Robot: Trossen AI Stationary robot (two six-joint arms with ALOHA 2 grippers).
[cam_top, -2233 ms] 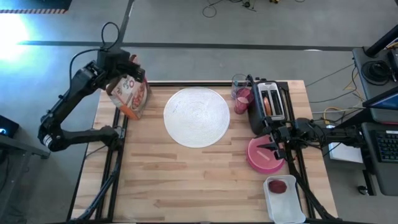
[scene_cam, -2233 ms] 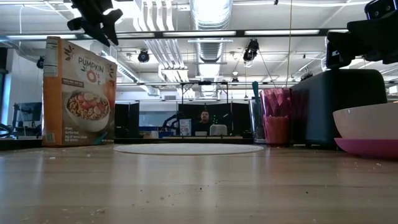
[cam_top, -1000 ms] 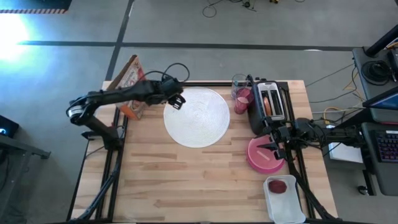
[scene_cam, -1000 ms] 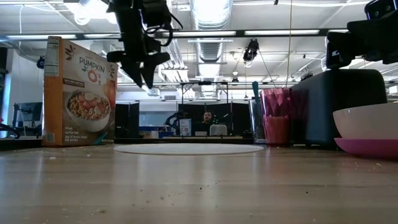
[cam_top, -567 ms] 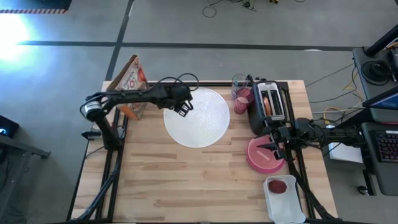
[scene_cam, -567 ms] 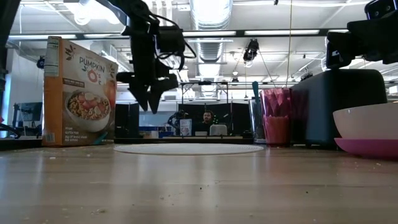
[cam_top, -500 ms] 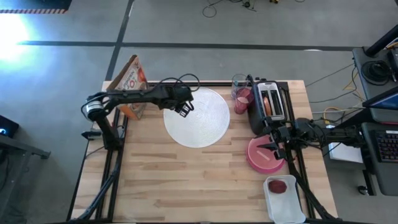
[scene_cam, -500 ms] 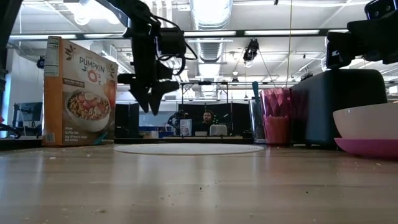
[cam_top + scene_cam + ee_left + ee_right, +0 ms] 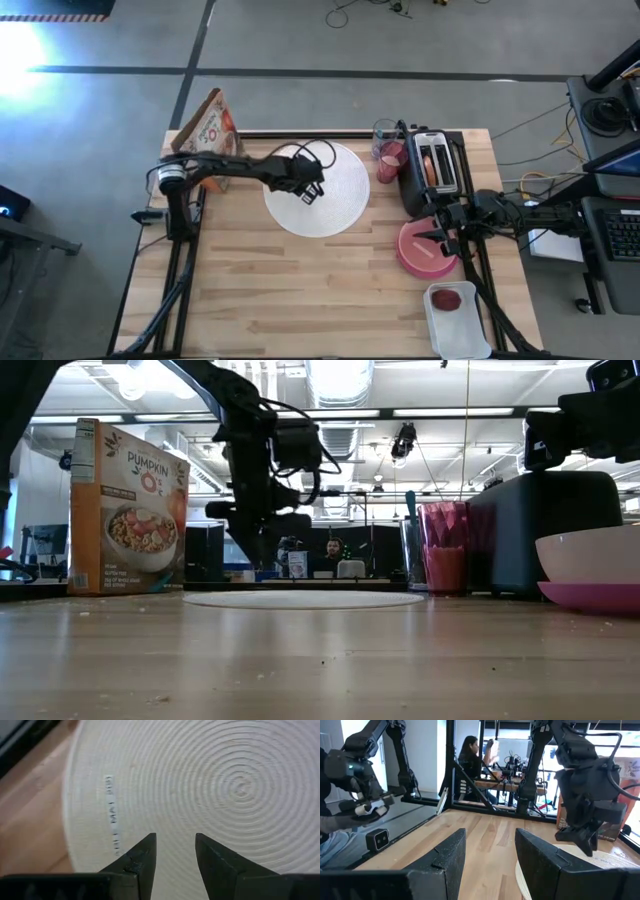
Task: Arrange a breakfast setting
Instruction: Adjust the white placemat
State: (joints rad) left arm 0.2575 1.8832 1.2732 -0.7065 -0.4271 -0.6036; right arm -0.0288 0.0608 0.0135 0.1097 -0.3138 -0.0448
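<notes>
**Left arm over the disc, setting not yet laid**

The left end effector (image 9: 312, 192) hangs above the left half of the white disc (image 9: 335, 205), which lies flat near the back middle of the bench (image 9: 300, 290). In the left wrist view its two fingers (image 9: 142, 857) stand apart with a narrow gap and nothing between them, pointing down at the ribbed surface of the disc. From the low view it is clear of the disc, not touching.

The cereal box (image 9: 208, 125) stands upright at the bench's back left corner, well apart from the disc. The tumbler (image 9: 390, 160) is just beside the toaster (image 9: 432, 170), at the back right, and the bagel (image 9: 430, 165) sits in the toaster's slots. The bowl (image 9: 590, 558) rests on the magenta plate (image 9: 425, 252), in front of the toaster. The red fruit (image 9: 447, 299) lies in the tray (image 9: 470, 330), at the front right.

The right end effector (image 9: 440, 228) waits over the back edge of the bowl and plate, fingers apart and empty, as its wrist view shows.

The step in hand looks like placing or adjusting the disc as the base of the setting. Nothing yet stands on it. The next move likely calls for either closing on the disc's rim to shift it, which needs a low, flat approach at the edge, or bringing the plate and bowl across onto it.
</notes>
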